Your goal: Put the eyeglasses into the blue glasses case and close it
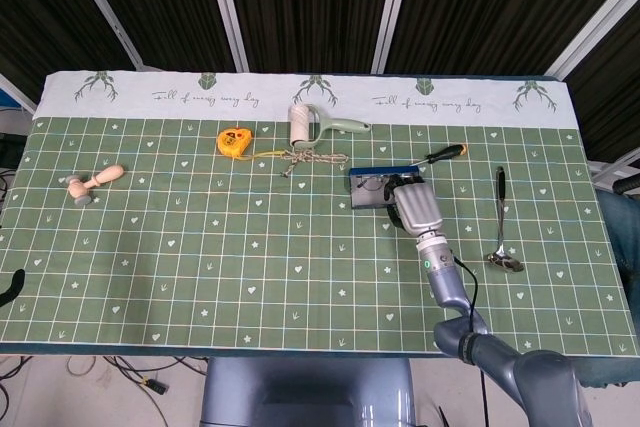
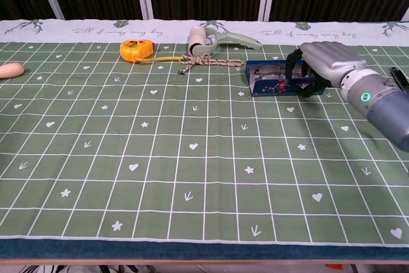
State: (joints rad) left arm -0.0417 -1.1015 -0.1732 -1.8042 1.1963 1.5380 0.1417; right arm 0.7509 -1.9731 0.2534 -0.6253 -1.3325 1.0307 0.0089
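Observation:
The blue glasses case lies right of the table's middle, its lid tipped up but still well open. The eyeglasses show inside, through the wide opening. My right hand is at the case's right end, its dark fingers curled over the lid's edge and gripping it. My left hand just shows at the left edge of the head view.
Left of the case lie a knotted rope, a lint roller and a yellow tape measure. A screwdriver and a spoon lie to the right. A wooden tool sits far left.

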